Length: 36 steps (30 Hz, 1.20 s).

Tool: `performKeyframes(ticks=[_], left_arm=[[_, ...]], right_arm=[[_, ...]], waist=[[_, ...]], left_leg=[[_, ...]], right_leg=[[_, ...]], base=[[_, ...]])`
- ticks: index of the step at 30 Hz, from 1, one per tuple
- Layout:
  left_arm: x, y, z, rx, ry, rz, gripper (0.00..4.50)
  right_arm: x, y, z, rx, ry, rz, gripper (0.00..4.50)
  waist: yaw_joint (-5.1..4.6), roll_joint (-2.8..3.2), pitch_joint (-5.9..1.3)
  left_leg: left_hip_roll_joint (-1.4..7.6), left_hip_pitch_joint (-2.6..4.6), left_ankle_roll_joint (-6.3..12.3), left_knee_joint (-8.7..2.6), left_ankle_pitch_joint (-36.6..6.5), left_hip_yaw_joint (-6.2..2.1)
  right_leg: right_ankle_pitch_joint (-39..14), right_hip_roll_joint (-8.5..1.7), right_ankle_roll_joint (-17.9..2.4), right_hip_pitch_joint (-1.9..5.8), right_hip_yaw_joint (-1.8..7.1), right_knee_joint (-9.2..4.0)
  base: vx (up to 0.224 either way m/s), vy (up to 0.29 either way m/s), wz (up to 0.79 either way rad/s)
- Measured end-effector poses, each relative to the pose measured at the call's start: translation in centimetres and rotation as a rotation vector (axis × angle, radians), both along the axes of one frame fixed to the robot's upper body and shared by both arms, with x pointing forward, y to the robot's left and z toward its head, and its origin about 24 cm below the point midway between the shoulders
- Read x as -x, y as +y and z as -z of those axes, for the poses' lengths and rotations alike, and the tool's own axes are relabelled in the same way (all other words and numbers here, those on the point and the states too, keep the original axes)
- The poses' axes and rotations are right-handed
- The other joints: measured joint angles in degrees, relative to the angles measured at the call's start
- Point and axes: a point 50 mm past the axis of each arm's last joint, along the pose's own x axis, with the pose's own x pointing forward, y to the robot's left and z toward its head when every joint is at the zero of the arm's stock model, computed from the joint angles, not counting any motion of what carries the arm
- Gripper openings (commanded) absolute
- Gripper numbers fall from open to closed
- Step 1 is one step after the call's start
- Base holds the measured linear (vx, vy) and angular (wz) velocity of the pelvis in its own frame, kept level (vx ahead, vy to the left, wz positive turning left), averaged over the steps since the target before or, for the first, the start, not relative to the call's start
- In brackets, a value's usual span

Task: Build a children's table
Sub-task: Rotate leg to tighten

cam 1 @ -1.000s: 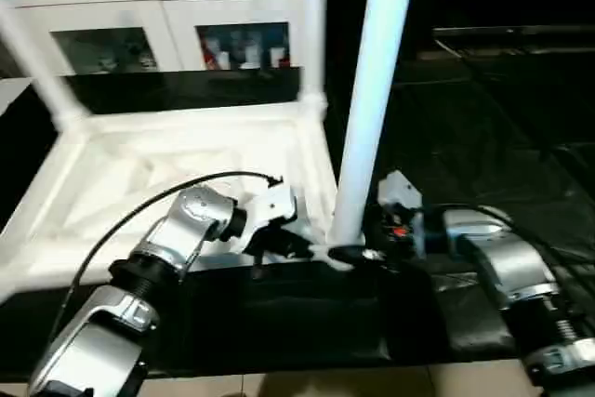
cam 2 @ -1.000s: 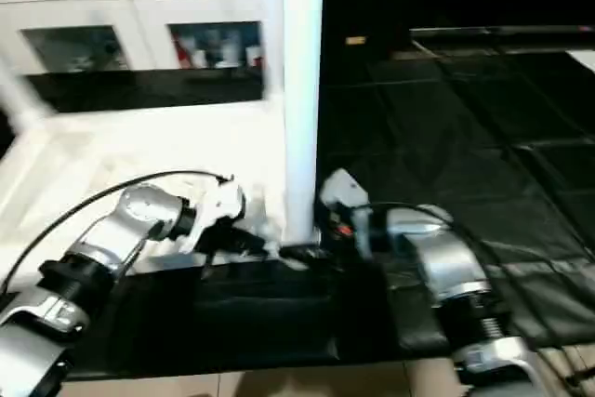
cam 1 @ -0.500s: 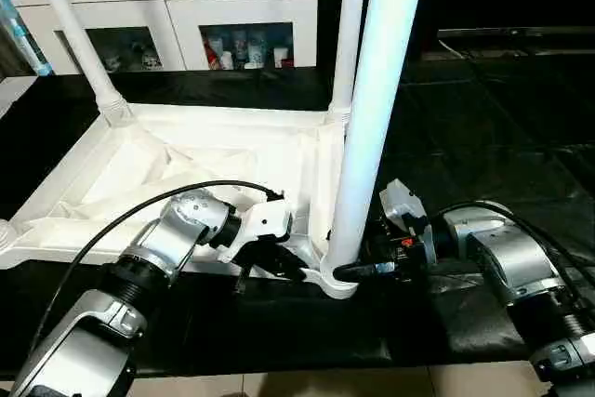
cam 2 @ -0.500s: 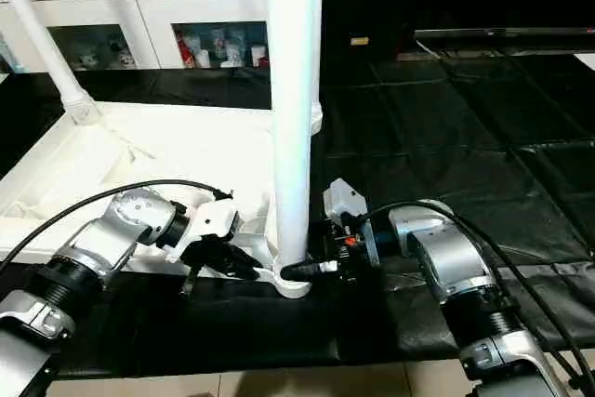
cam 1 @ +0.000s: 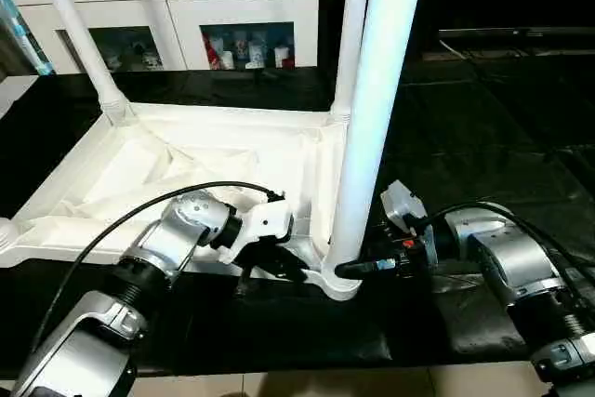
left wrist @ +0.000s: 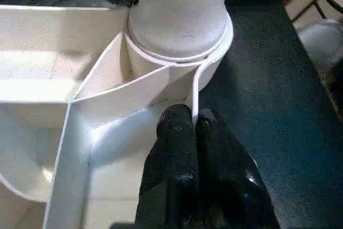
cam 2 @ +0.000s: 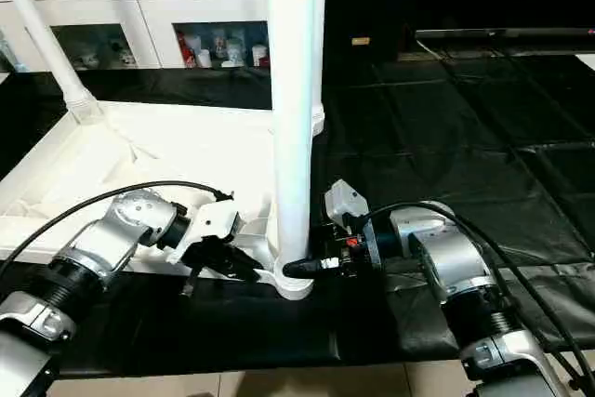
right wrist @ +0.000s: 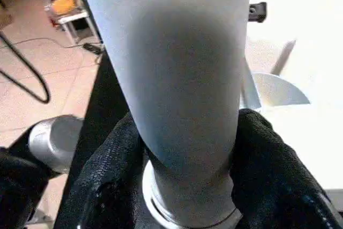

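Support: black sheeted desk (cam 1: 483,127) is carrying the work.
Resting on it: children's table (cam 1: 195,169) is lying upside down, legs standing up.

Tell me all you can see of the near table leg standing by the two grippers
The near leg is a smooth white plastic-looking tube, upright in the rounded corner socket of the upturned table top. The right gripper has its jaws on either side of the leg's base; the left gripper pinches the rim beside that socket.
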Motion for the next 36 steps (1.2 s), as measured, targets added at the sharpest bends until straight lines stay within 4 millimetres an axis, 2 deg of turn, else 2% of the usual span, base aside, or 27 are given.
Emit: performKeyframes(ticks=[4, 6, 11, 15, 18, 21, 23, 25, 27, 29, 31, 36], left_arm=[[-0.7, 0.1, 0.2, 0.010, 0.006, -0.122, 0.00], [-1.5, 0.3, 0.1, 0.003, 0.004, -0.227, 0.00], [-3.2, -0.7, 0.2, 0.017, -0.011, -0.450, 0.00], [-4.1, -1.7, 0.1, 0.031, -0.033, -0.590, 0.00], [-4.7, -2.3, 0.0, 0.043, -0.037, -0.668, 0.00], [-4.8, -2.6, -0.1, 0.050, -0.038, -0.682, 0.00], [-4.8, -2.6, -0.1, 0.050, -0.038, -0.682, 0.00], [-4.8, -2.5, -0.1, 0.049, -0.039, -0.679, 0.00], [-4.7, -2.4, -0.1, 0.047, -0.037, -0.671, 0.00], [-4.6, -2.1, -0.1, 0.046, -0.040, -0.649, 0.00], [-4.4, -1.7, -0.1, 0.045, -0.041, -0.616, 0.00], [-3.9, -0.7, -0.1, 0.032, -0.040, -0.523, 0.00]], right_arm=[[-0.5, 0.3, 0.3, -0.003, -0.014, 0.140, 2.01], [-1.2, 1.1, 0.5, -0.006, -0.049, 0.273, 1.99], [-3.3, 2.5, 0.7, 0.021, -0.100, 0.557, 1.95], [-4.9, 3.7, 0.4, 0.052, -0.121, 0.732, 1.93], [-5.8, 4.4, 0.1, 0.057, -0.127, 0.827, 1.93], [-5.9, 4.5, 0.1, 0.049, -0.128, 0.852, 1.93], [-5.9, 4.5, 0.1, 0.046, -0.128, 0.852, 2.49], [-5.8, 4.6, 0.2, 0.040, -0.128, 0.851, 2.49], [-5.7, 4.6, 0.2, 0.033, -0.129, 0.846, 2.82], [-5.4, 4.6, 0.3, 0.015, -0.124, 0.824, 2.89], [-4.9, 4.4, 0.5, -0.005, -0.119, 0.790, 3.17], [-3.9, 3.3, 0.7, -0.027, -0.100, 0.658, 3.57]], waist=[[-0.56, 0.00, 0.00], [-1.75, 0.01, -0.01], [-3.96, -0.04, -0.04], [-4.81, -0.05, -0.04], [-4.93, -0.06, -0.03], [-4.85, -0.07, -0.02], [-4.86, -0.07, -0.02], [-4.89, -0.07, -0.02], [-4.95, -0.07, -0.02], [-5.03, -0.07, -0.02], [-5.04, -0.07, -0.02], [-4.63, -0.09, -0.01]], left_leg=[[0.02, 0.07, -0.03, 0.01, 0.0, 0.00], [0.02, 0.12, -0.06, 0.00, 0.0, -0.02], [0.00, 0.12, -0.08, 0.01, 0.0, -0.04], [-0.01, 0.06, -0.09, -0.12, 0.0, -0.05], [-0.01, -0.05, -0.07, -0.17, 0.0, -0.04], [-0.01, -0.14, 0.07, -0.20, 0.0, -0.04], [-0.01, -0.15, 0.18, -0.20, 0.0, -0.03], [-0.01, -0.15, 0.18, -0.20, 0.0, -0.01], [0.00, -0.13, 0.16, -0.20, 0.0, -0.01], [0.01, -0.12, 0.16, -0.21, 0.0, -0.02], [0.01, -0.12, 0.17, -0.24, 0.0, -0.02], [0.01, -0.11, 0.14, -0.23, 0.0, -0.01]], right_leg=[[-0.1, 0.04, 0.2, 0.03, 0.03, 0.05], [-0.1, 0.06, 0.2, 0.01, 0.04, 0.06], [-0.1, 0.09, 0.2, 0.00, 0.08, 0.02], [-0.1, 0.09, 0.2, -0.05, 0.06, -0.05], [0.0, 0.09, 0.0, -0.14, 0.04, -0.06], [0.0, 0.08, 0.0, -0.18, 0.02, -0.13], [-0.1, 0.08, 0.0, -0.19, 0.02, -0.13], [-0.1, 0.08, 0.0, -0.19, 0.03, -0.13], [-0.1, 0.08, 0.0, -0.20, 0.03, -0.12], [-0.1, 0.08, 0.0, -0.20, 0.02, -0.12], [-0.1, 0.08, 0.0, -0.21, 0.02, -0.12], [-0.1, 0.08, 0.0, -0.21, 0.02, -0.08]], base=[[0.000, 0.000, 0.00], [0.000, 0.000, 0.00], [0.000, 0.000, 0.00], [0.000, 0.000, 0.00], [0.000, 0.000, 0.00], [0.000, 0.000, 0.00], [0.000, 0.000, 0.00], [0.000, 0.000, 0.00], [0.000, 0.000, 0.00], [0.000, 0.000, 0.00], [0.000, 0.000, 0.00], [0.000, 0.000, 0.00]])
